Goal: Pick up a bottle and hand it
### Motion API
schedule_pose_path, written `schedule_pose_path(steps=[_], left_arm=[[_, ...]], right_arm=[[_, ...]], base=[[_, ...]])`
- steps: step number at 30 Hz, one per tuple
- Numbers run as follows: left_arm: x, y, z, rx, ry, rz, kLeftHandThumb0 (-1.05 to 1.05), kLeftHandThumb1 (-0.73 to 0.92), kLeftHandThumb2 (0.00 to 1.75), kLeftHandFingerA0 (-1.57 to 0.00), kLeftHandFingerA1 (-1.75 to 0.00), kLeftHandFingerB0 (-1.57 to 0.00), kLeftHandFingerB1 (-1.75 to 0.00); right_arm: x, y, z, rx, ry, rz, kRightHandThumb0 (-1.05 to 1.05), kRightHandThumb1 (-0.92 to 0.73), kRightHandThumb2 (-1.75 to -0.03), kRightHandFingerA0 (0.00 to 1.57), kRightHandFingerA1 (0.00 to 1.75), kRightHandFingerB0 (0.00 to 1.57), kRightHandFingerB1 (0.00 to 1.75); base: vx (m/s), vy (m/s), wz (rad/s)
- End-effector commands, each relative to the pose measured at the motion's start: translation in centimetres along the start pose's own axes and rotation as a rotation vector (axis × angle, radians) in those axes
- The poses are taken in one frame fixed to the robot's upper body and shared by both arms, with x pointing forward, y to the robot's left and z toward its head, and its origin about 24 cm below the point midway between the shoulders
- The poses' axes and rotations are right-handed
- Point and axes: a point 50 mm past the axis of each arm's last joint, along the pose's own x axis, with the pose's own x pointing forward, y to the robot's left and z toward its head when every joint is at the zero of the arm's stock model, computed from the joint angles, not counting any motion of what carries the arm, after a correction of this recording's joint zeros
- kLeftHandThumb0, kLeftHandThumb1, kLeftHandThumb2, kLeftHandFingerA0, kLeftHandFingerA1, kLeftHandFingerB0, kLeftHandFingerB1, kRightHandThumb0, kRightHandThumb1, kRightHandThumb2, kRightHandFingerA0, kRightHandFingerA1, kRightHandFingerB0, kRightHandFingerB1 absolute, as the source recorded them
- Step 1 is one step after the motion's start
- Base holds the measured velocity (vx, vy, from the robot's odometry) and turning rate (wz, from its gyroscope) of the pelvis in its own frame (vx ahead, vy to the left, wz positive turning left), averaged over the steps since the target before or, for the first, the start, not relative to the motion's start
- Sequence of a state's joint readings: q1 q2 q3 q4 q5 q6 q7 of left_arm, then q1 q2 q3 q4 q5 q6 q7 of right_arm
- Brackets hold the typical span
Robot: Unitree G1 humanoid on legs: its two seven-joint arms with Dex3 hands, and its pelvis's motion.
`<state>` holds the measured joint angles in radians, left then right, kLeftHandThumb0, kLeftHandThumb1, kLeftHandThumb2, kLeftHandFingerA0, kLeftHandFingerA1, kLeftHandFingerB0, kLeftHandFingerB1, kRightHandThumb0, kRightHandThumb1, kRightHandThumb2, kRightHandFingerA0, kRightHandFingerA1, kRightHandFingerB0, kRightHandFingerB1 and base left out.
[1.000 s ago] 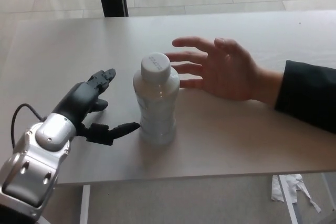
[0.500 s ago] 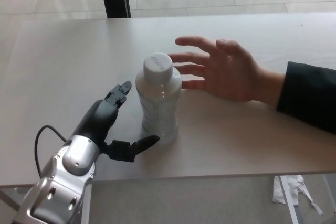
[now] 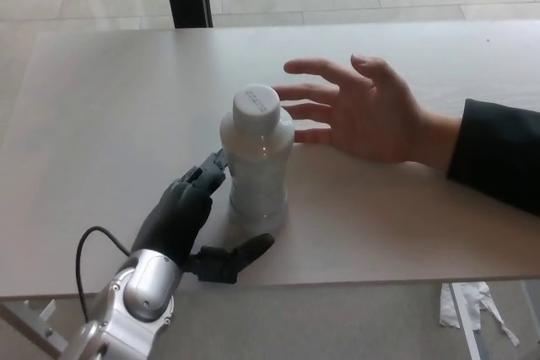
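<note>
Fingers [image 3: 211,174] of the robot's left hand [image 3: 198,221], low and left of centre in the frame, are spread apart and hold nothing; their tips reach the left side of the bottle [image 3: 256,162], and the thumb [image 3: 245,252] stretches out below the bottle's base. The clear bottle with its white cap [image 3: 256,104] stands upright on the pale table [image 3: 110,115], near the middle of the frame. Just right of it a person's hand [image 3: 363,111] rests open, palm up, fingers pointing at the bottle, a dark sleeve [image 3: 498,158] at the right edge
</note>
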<state>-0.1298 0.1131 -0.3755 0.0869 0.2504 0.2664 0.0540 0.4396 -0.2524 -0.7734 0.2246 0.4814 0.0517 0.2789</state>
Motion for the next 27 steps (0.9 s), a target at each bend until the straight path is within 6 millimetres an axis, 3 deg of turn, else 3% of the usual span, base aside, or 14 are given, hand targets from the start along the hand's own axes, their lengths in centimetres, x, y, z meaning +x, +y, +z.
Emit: schedule_pose_path(steps=[1, 4, 5, 9, 12, 13, 14, 15, 19, 20, 21, 22, 25, 27], left_arm=[[0.5, -0.6, 1.1, -0.081, -0.089, 0.157, -0.83, 0.50, 0.83, -0.12, -0.44, 0.00, -0.01], [1.0, -0.7, 1.3, -0.107, -0.076, 0.211, -0.74, 0.39, 0.71, -0.05, -0.55, 0.00, 0.00], [1.2, -0.8, 1.5, -0.114, -0.066, 0.229, -0.76, 0.39, 0.74, -0.05, -0.53, 0.00, 0.00], [2.0, -1.0, 2.0, -0.222, -0.042, 0.297, -0.74, 0.37, 0.74, -0.08, -0.54, 0.00, 0.00], [2.6, -1.4, 2.5, -0.242, -0.018, 0.344, -0.78, 0.39, 0.75, -0.12, -0.62, 0.00, 0.00], [2.7, -1.5, 2.6, -0.256, -0.005, 0.358, -0.78, 0.39, 0.75, -0.11, -0.63, 0.00, 0.00], [2.8, -1.6, 2.7, -0.272, 0.003, 0.382, -0.74, 0.37, 0.72, -0.18, -0.68, 0.00, 0.00], [2.9, -1.6, 2.7, -0.300, 0.018, 0.402, -0.72, 0.36, 0.71, -0.22, -0.69, 0.00, 0.00], [3.2, -1.9, 2.8, -0.383, 0.051, 0.460, -0.65, 0.33, 0.69, -0.37, -0.75, 0.00, 0.00], [3.3, -2.2, 3.0, -0.388, 0.048, 0.509, -0.48, 0.43, 0.53, -0.96, -1.04, 0.00, 0.00], [3.4, -2.4, 3.1, -0.375, 0.052, 0.516, -0.49, 0.39, 0.68, -1.06, -1.10, 0.00, 0.00], [3.4, -2.5, 3.3, -0.363, 0.053, 0.524, -0.41, 0.53, 0.56, -1.12, -1.09, 0.00, -0.01], [3.5, -2.9, 3.6, -0.356, 0.043, 0.532, -0.36, 0.60, 0.58, -1.12, -1.07, 0.00, -0.08], [3.5, -3.7, 4.0, -0.322, -0.004, 0.498, -0.17, 0.86, 0.71, -1.13, -1.41, -0.16, -0.36]], right_arm=[[0.1, -0.1, 0.4, 0.009, 0.006, -0.004, -0.56, -0.38, -0.73, 0.33, 0.50, 0.31, 0.44], [0.1, -0.1, 0.4, 0.013, 0.010, -0.002, -0.51, -0.46, -0.54, 0.40, 0.42, 0.38, 0.34], [0.1, -0.1, 0.4, 0.011, 0.008, 0.001, -0.56, -0.38, -0.73, 0.35, 0.51, 0.32, 0.45], [0.1, 0.1, 0.4, 0.001, 0.008, 0.006, -0.57, -0.38, -0.73, 0.35, 0.50, 0.32, 0.45], [0.2, 0.3, 0.4, 0.015, 0.008, 0.005, -0.51, -0.46, -0.54, 0.40, 0.43, 0.39, 0.35], [0.2, 0.3, 0.5, -0.002, 0.002, 0.009, -0.57, -0.38, -0.74, 0.34, 0.51, 0.32, 0.45], [0.2, 0.3, 0.5, 0.002, 0.008, 0.007, -0.51, -0.47, -0.55, 0.40, 0.41, 0.38, 0.35], [0.2, 0.3, 0.5, -0.002, 0.003, 0.007, -0.56, -0.38, -0.73, 0.35, 0.50, 0.32, 0.45], [0.2, 0.3, 0.6, 0.020, -0.004, 0.015, -0.50, -0.47, -0.55, 0.39, 0.43, 0.38, 0.34], [0.2, 0.4, 0.6, 0.016, -0.005, 0.021, -0.50, -0.48, -0.54, 0.39, 0.42, 0.38, 0.33], [0.2, 0.5, 0.7, 0.004, -0.001, 0.013, -0.51, -0.47, -0.55, 0.41, 0.42, 0.39, 0.34], [0.2, 0.5, 0.7, -0.005, 0.002, 0.009, -0.57, -0.38, -0.74, 0.37, 0.51, 0.33, 0.46], [0.2, 0.5, 0.7, -0.010, -0.002, 0.012, -0.57, -0.38, -0.74, 0.36, 0.51, 0.33, 0.45], [0.2, 0.7, 0.7, -0.003, -0.006, 0.016, -0.57, -0.39, -0.74, 0.36, 0.51, 0.33, 0.45]], base=[[0.00, 0.000, 0.00], [0.00, 0.000, 0.00], [0.00, 0.000, 0.00], [0.00, 0.000, 0.00], [0.00, 0.000, 0.00], [0.00, 0.000, 0.00], [0.00, 0.000, 0.00], [0.00, 0.000, 0.00], [0.00, 0.000, 0.00], [0.00, 0.000, 0.00], [0.00, 0.000, 0.00], [0.00, 0.000, 0.00], [0.00, 0.000, 0.00], [0.00, 0.000, 0.00]])
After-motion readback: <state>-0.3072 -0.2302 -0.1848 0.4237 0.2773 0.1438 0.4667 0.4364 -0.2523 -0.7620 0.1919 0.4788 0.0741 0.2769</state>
